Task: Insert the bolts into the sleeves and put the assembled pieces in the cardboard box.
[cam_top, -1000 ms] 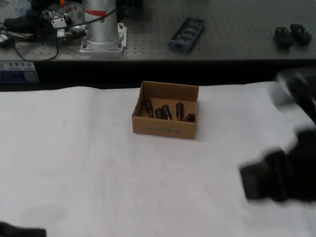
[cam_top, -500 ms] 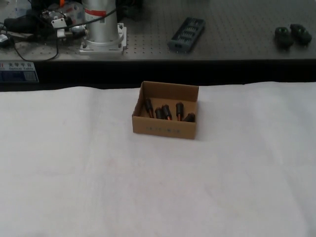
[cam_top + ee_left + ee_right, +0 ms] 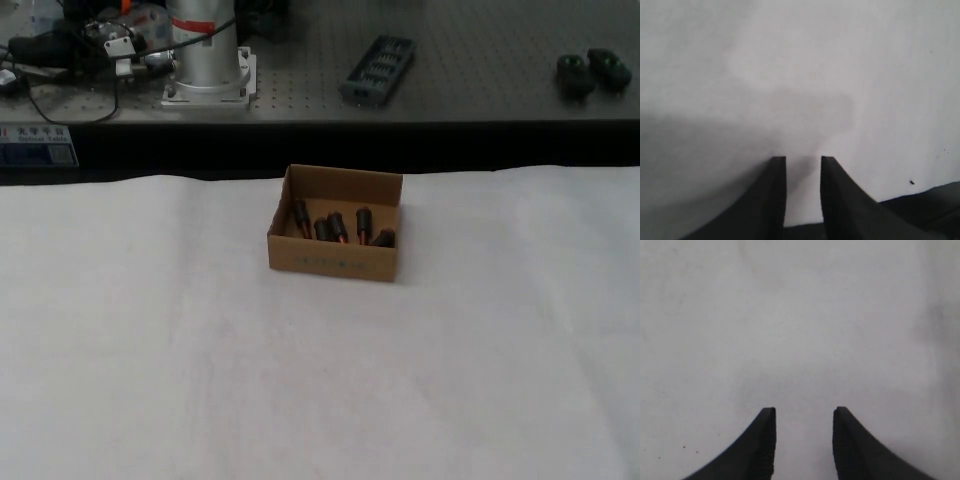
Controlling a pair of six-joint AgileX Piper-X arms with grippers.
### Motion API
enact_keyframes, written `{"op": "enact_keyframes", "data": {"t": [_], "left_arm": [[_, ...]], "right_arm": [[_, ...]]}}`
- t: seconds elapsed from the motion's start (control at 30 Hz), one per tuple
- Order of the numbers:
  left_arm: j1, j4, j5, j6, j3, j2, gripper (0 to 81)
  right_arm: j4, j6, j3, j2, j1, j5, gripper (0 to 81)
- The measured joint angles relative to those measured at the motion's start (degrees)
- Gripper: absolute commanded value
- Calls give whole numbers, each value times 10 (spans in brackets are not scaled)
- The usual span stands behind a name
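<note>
A small cardboard box (image 3: 335, 262) stands on the white cloth near the middle of the bench. Inside it lie several dark sleeves with reddish bolts (image 3: 340, 227) in them. In the left wrist view my left gripper (image 3: 803, 161) hangs over bare white cloth, its black fingers (image 3: 776, 172) a little apart with nothing between them. My right gripper (image 3: 804, 412) is open over bare cloth too, and its fingers (image 3: 765, 425) hold nothing.
Behind the cloth a dark perforated bench carries a metal column base (image 3: 208, 60), a dark rack (image 3: 378, 66), cables and two black knobs (image 3: 592, 70). White cloth (image 3: 150, 350) stretches wide to the left, right and front of the box.
A dark blurred arm at the right of the high view one second ago has left it, as has a dark shape at the lower left corner. The box has stayed put.
</note>
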Motion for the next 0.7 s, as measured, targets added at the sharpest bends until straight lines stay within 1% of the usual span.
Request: {"op": "enact_keyframes", "data": {"t": [0.1,0.27,0.43,0.7], "left_arm": [[0,0,0,0,0,0,188],[0,0,-9,0,0,0,188],[0,0,-24,0,0,0,188],[0,-8,-60,0,-3,0,188]], "right_arm": [[-4,22,21,0,0,-8,293],[-32,68,57,0,0,-42,293],[-38,83,57,0,1,-45,293],[-39,84,57,0,1,-45,293]]}}
